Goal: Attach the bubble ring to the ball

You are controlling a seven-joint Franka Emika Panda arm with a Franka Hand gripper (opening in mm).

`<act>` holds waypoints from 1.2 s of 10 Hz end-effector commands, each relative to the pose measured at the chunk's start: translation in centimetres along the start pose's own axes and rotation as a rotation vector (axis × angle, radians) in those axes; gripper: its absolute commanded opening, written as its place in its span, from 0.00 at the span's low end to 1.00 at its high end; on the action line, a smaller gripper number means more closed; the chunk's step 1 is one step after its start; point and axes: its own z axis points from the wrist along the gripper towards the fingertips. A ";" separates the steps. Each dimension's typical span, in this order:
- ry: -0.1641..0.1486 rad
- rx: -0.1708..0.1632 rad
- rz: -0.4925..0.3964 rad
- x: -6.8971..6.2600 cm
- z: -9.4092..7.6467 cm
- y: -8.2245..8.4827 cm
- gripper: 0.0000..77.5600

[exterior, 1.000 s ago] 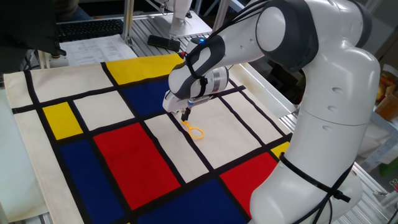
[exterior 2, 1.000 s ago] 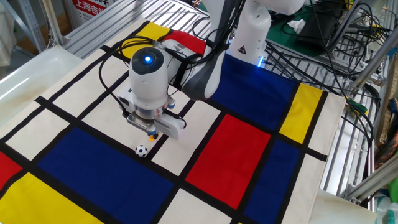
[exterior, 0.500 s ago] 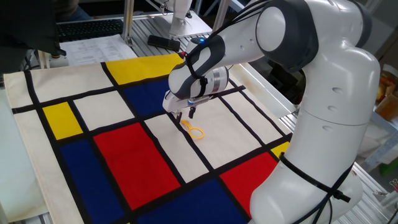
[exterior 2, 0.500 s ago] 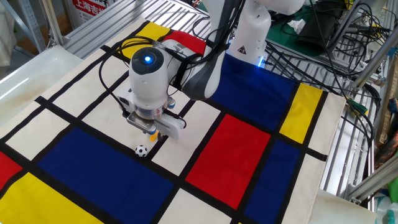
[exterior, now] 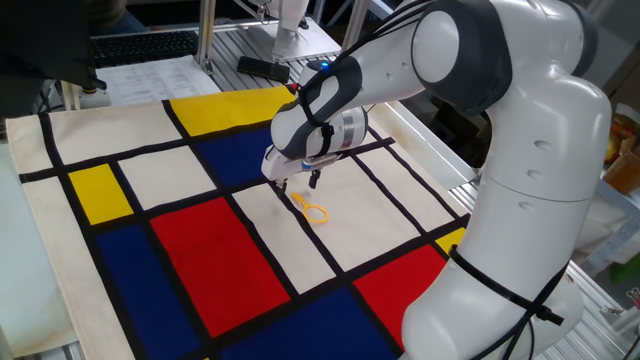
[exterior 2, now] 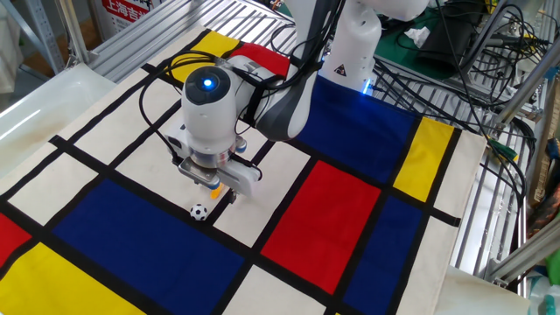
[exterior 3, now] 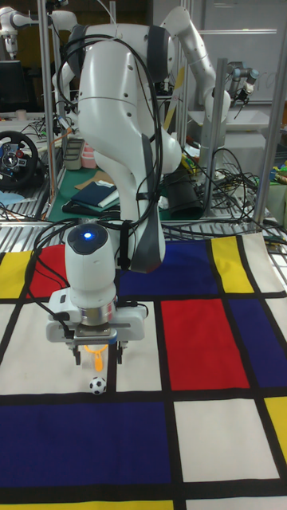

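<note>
The bubble ring point(exterior: 312, 210), a thin yellow-orange loop with a short handle, lies flat on a white panel of the cloth. My gripper point(exterior: 299, 184) hangs just above its handle end, open, with one finger on each side and nothing held. In the tall fixed view the ring point(exterior 3: 95, 348) shows between the spread fingers of the gripper point(exterior 3: 97, 356). The ball point(exterior 3: 96, 386), white with black patches, rests on the cloth a short way in front of the ring, apart from it. From the other fixed view the ball point(exterior 2: 199, 211) sits just beside the gripper point(exterior 2: 213, 185). The gripper hides the ball in one fixed view.
A cloth of red, blue, yellow and white panels with black lines point(exterior: 200, 250) covers the table. The robot's large white body point(exterior: 520, 200) stands at the right edge. Metal framing and cables point(exterior 2: 490, 52) crowd the far side beyond the cloth.
The gripper's fingers have spread from shut to open over the ring's handle. The ring and the ball stay where they were.
</note>
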 end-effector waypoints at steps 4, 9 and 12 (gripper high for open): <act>0.003 0.011 -0.006 0.0 1.2 0.2 1.00; 0.004 0.014 -0.021 0.1 1.3 0.1 1.00; 0.005 0.015 -0.031 0.1 1.3 0.1 0.02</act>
